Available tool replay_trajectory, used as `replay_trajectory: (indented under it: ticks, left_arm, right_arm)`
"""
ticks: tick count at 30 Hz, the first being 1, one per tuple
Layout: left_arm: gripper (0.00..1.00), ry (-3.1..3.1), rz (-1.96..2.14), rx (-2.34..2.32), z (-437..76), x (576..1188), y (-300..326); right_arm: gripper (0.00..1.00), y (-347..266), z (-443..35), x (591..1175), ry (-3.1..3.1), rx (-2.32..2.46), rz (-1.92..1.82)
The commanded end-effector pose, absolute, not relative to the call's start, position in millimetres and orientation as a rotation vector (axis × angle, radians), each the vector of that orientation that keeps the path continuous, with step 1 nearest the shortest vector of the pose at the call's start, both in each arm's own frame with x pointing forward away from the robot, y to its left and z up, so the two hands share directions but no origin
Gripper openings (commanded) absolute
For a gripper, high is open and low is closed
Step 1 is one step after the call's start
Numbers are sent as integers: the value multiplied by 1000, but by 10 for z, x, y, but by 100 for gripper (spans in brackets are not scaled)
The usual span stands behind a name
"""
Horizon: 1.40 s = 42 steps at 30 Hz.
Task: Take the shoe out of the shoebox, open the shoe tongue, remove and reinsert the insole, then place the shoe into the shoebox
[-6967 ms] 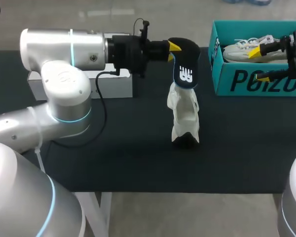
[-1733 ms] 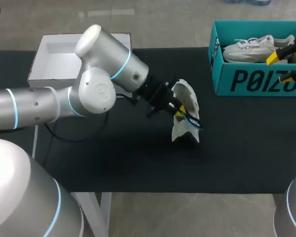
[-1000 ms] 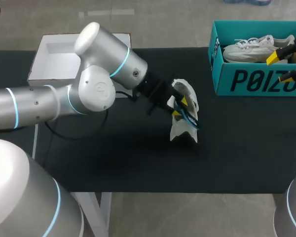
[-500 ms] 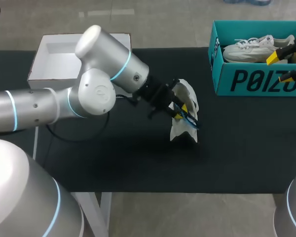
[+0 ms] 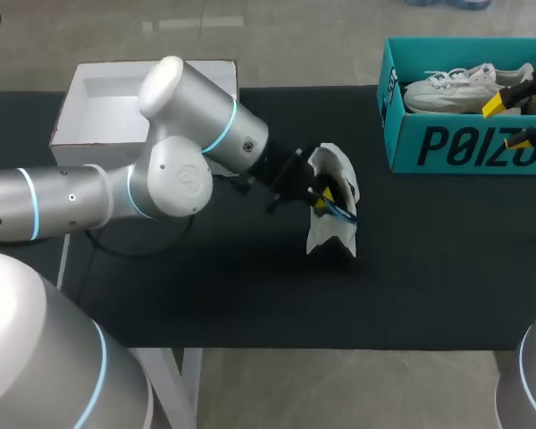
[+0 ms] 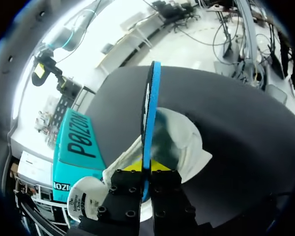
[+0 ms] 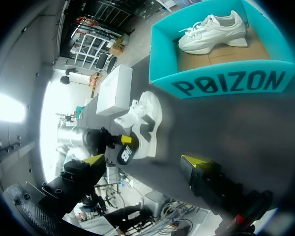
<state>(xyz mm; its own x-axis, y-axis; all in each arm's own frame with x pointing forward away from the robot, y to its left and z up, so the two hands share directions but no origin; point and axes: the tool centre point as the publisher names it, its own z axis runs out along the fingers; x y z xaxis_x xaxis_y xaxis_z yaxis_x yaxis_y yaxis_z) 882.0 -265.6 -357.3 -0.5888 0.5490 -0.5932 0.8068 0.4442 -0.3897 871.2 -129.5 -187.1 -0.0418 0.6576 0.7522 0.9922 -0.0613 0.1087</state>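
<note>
Left gripper (image 5: 322, 198): stayed clamped on the blue-edged black foam insole (image 6: 148, 108), which was pushed ahead of the fingers into the white mesh shoe (image 5: 330, 234).
Right gripper (image 7: 145, 161): fingers stayed apart.

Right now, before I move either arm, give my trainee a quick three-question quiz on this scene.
1. True or false: the right hand holds the boxed shoe.
2. Pick one: what does the left hand grip? A, a lace. B, the insole. C, the tongue.
3. Count: how many shoes lie in the shoebox?

Key: 1 false, that hand is open and empty. 2 B. 3 one.
</note>
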Motion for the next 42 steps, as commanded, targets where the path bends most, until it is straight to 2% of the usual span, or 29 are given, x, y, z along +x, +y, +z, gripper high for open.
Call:
replay_trajectory:
  ticks: [1, 2, 4, 5, 6, 12, 15, 16, 20, 21, 22, 42]
  left_arm:
    - [0, 2307, -892, 1072, -3667, 8831, -2699]
    - [0, 2308, -880, 1062, -3654, 8836, -2695]
    - [51, 2308, -876, 1056, -3619, 8843, -2687]
    - [84, 2307, -877, 1051, -3589, 8839, -2680]
    - [100, 2308, -882, 1047, -3555, 8830, -2674]
    - [98, 2286, -904, 1066, -3335, 8686, -2635]
    - [74, 2278, -911, 1076, -3282, 8633, -2633]
    - [51, 2277, -912, 1084, -3270, 8613, -2639]
    - [36, 2280, -924, 1113, -3283, 8571, -2681]
    - [27, 2281, -927, 1116, -3290, 8571, -2687]
    - [0, 2282, -929, 1118, -3315, 8579, -2706]
    - [0, 2242, -728, 1151, -3517, 8963, -2725]
  right_arm:
    - [100, -1292, -1871, 8711, -1740, -1763, -914]
    - [100, -1292, -1871, 8711, -1740, -1763, -914]
    - [100, -1292, -1871, 8711, -1740, -1763, -914]
    - [100, -1292, -1871, 8711, -1740, -1763, -914]
    - [100, -1292, -1871, 8711, -1740, -1763, -914]
    - [100, -1292, -1871, 8711, -1740, -1763, -914]
    - [100, -1292, -1871, 8711, -1740, -1763, -914]
    - [100, -1292, -1871, 8711, -1740, -1763, -914]
    - [100, -1292, -1871, 8711, -1740, -1763, -914]
    - [100, -1292, -1871, 8711, -1740, -1763, -914]
    - [100, -1292, -1871, 8711, -1740, -1763, -914]
    - [100, -1292, -1871, 8711, -1740, -1763, -914]
